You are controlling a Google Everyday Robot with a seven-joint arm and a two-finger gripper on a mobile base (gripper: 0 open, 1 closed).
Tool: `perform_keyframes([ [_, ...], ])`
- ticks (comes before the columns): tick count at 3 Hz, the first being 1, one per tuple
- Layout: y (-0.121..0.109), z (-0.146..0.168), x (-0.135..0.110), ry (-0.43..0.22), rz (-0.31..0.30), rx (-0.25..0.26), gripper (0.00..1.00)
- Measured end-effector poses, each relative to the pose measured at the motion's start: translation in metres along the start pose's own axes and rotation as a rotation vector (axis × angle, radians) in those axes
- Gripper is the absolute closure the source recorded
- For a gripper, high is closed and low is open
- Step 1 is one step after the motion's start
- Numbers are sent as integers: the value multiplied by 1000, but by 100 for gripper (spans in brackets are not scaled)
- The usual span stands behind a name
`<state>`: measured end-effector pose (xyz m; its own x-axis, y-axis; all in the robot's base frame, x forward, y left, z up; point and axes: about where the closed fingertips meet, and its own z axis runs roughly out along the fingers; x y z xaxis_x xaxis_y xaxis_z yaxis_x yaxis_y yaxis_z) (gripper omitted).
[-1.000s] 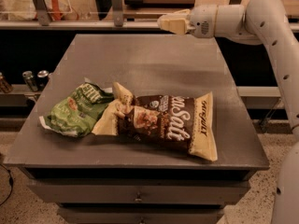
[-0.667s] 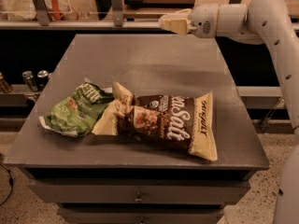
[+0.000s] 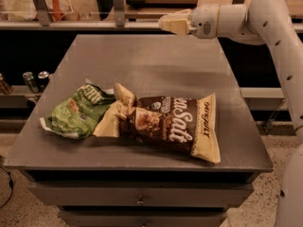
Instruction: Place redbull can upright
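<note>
No redbull can shows anywhere in the camera view; it is hidden or out of view. My gripper (image 3: 166,23) is at the end of the white arm, held above the far edge of the grey table (image 3: 156,60), pointing left. Nothing can be seen in it. On the table lie a brown-and-cream snack bag (image 3: 165,123) and a green snack bag (image 3: 75,111), side by side near the front.
Two small dark cans with silver tops (image 3: 37,81) stand on a lower shelf left of the table. A rail and shelving (image 3: 94,22) run behind the table. My arm (image 3: 279,41) comes down the right side. Drawers (image 3: 139,197) sit below the tabletop.
</note>
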<state>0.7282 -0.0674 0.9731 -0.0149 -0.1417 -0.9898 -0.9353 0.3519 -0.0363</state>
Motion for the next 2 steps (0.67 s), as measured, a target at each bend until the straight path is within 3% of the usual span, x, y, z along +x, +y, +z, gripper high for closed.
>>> perform_keyframes([
  [2,2,7,0,0,1,-11,13],
])
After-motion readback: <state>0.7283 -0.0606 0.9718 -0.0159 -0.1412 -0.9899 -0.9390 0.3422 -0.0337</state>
